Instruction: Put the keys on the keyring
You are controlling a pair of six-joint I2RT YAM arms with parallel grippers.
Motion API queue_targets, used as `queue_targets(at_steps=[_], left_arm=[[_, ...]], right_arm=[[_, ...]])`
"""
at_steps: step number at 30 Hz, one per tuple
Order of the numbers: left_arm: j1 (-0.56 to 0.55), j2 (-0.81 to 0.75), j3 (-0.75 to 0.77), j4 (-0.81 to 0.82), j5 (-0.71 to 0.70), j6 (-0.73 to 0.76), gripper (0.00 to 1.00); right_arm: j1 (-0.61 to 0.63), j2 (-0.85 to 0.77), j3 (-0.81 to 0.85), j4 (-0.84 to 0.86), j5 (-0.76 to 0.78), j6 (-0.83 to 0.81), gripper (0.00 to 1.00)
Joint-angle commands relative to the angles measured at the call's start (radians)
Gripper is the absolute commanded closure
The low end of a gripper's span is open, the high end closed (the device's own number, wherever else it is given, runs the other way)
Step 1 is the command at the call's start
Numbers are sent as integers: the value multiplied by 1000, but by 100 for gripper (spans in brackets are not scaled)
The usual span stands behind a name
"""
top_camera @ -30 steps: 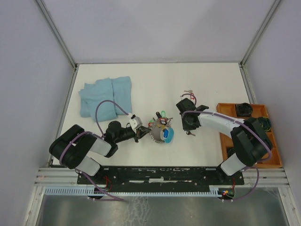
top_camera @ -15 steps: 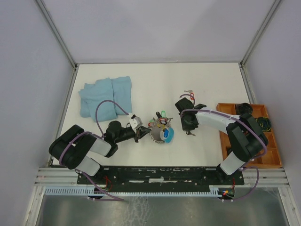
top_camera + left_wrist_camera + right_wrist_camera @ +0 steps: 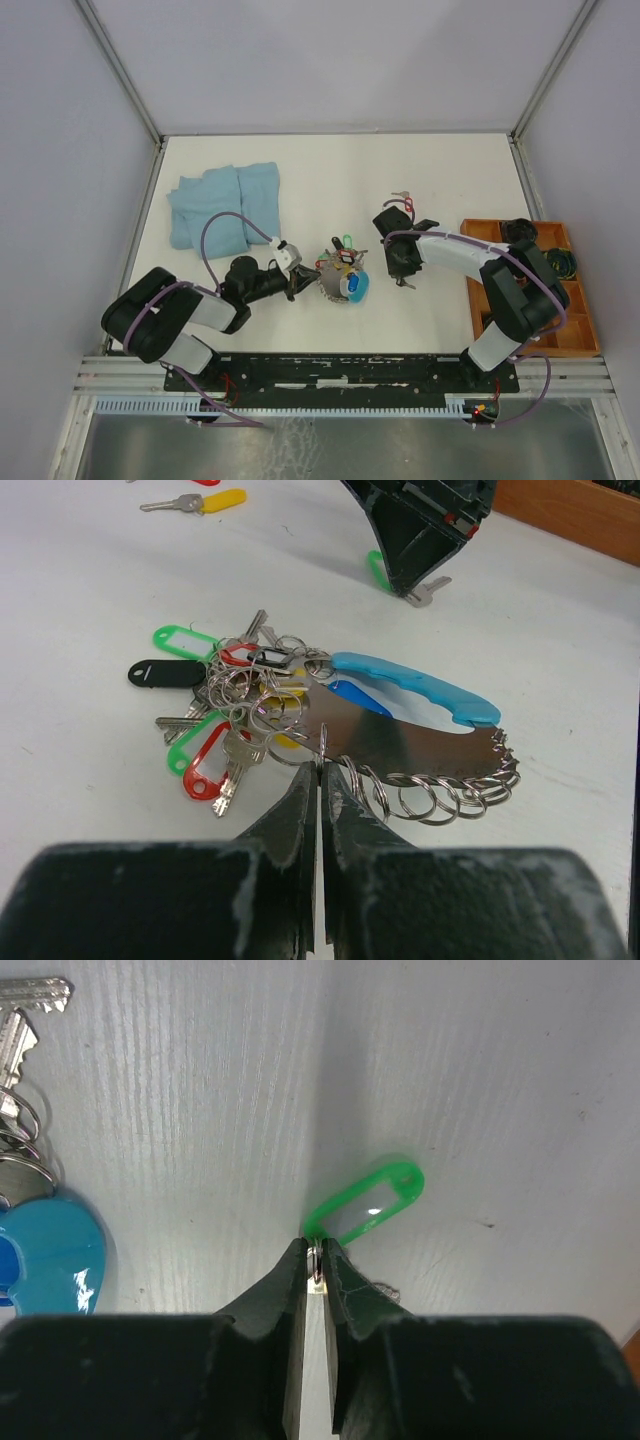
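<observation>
Green-tagged key (image 3: 365,1205) sits at table level just right of the keyring (image 3: 400,735), apart from it. The right gripper (image 3: 315,1258) pinches it where tag meets blade, jaws all but closed. Tag juts from one side of the fingertips, blade from the other. Left gripper (image 3: 320,780) is clamped tight on a small metal ring. Judgement: right arm is nearer, and the key must travel left toward the keyring.
</observation>
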Motion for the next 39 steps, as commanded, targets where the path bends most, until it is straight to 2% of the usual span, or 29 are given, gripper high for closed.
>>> queue_targets(at_steps=[1, 7, 19, 24, 29, 39], left_arm=[[2, -46, 23, 32, -40, -57, 97], [4, -54, 20, 31, -54, -55, 97], [6, -79, 7, 30, -87, -46, 97], [5, -96, 5, 18, -96, -42, 97], [5, -99, 2, 20, -105, -42, 97], [5, -90, 3, 31, -103, -51, 97]], right_arm=[[-6, 5, 41, 9, 8, -6, 84], [-7, 3, 39, 13, -6, -22, 99], [-7, -168, -17, 135, -112, -193, 99], [-6, -254, -158, 327, -182, -198, 99], [-5, -343, -274, 484, -168, -178, 99], [9, -378, -384, 436, -148, -14, 99]])
